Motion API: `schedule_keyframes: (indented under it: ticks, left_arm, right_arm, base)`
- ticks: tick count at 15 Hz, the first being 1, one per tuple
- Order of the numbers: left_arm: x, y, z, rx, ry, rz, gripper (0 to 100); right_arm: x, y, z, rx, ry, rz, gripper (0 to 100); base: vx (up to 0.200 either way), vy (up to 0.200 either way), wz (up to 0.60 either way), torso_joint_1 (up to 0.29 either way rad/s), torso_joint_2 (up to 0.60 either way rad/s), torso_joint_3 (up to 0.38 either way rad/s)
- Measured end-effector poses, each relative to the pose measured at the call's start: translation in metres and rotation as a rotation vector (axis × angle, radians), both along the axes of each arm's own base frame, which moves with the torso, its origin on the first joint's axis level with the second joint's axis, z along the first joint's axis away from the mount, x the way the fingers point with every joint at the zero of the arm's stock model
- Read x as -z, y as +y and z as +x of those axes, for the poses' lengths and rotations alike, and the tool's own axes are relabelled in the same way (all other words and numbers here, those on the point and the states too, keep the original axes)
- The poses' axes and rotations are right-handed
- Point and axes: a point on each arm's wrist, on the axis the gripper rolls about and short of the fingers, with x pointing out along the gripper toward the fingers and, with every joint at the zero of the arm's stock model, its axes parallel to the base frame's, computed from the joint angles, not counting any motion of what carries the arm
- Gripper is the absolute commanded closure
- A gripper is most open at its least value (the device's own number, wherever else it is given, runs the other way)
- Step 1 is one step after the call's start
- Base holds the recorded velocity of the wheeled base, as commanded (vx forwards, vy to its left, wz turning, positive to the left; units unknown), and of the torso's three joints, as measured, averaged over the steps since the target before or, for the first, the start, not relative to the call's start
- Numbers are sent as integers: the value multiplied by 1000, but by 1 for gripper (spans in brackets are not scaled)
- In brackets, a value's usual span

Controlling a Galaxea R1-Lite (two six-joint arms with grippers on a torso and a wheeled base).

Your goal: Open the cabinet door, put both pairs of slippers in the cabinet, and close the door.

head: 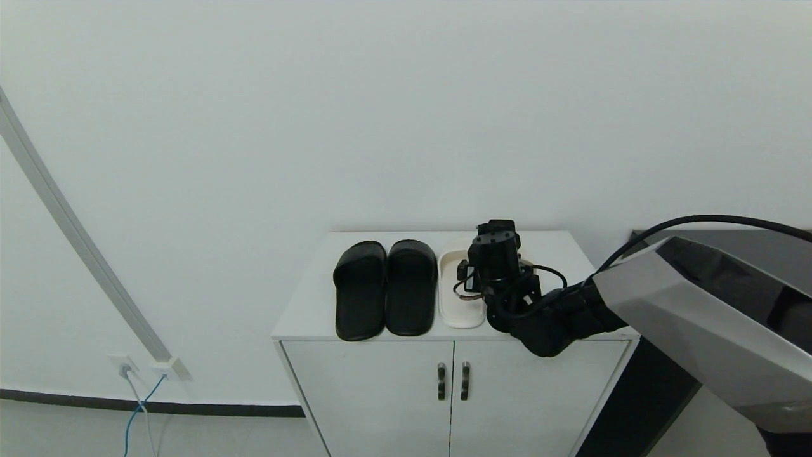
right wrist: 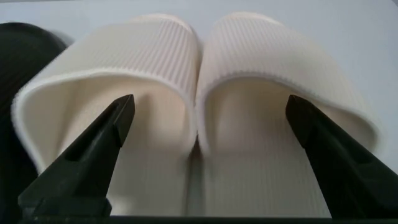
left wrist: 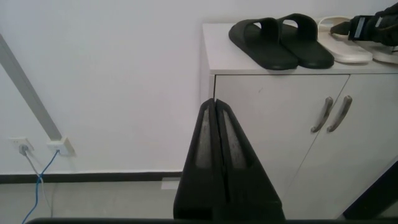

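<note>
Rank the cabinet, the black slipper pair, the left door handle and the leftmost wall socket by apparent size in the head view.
1. cabinet
2. black slipper pair
3. left door handle and leftmost wall socket: too alike to rank.

This looks like a bare test room dressed up as a home entryway rather than a lived-in house. The plain white wall (head: 406, 114) fills the upper frame with nothing hung on it. At the lower centre a low white cabinet (head: 374, 393) with two doors and paired metal handles (head: 441, 381) stands against it, a shoe cupboard by its look, with black slippers (head: 385, 289) and cream slippers (head: 458, 298) lined up side by side on top. At the left a strip of grey trunking (head: 70, 228) runs slantwise down the wall to two sockets (head: 124, 366), one with a blue cable (head: 136, 412) hanging loose. A dark skirting (head: 190, 408) edges the pale floor (head: 63, 431).
</note>
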Motion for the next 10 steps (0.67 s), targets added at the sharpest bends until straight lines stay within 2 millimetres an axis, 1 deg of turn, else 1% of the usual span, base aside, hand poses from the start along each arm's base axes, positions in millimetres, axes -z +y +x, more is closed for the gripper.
schedule_keyframes:
  ticks: [2, 3, 7, 10]
  left_arm:
    - [0, 0, 0, 0, 0, 0, 100]
    - [0, 0, 0, 0, 0, 0, 100]
    - [0, 0, 0, 0, 0, 0, 100]
    - [0, 0, 0, 0, 0, -1, 100]
  right_arm:
    - [3, 2, 5, 1, -5, -1, 0]
    - [4, 3, 6, 2, -4, -4, 100]
    - [6, 3, 7, 3, -3, -6, 100]
    - [3, 1, 4, 1, -1, -16, 100]
  base:
    - [0, 0, 0, 0, 0, 0]
    - [0, 0, 0, 0, 0, 0]
    - [0, 0, 0, 0, 0, 0]
    - [0, 0, 0, 0, 0, 0]
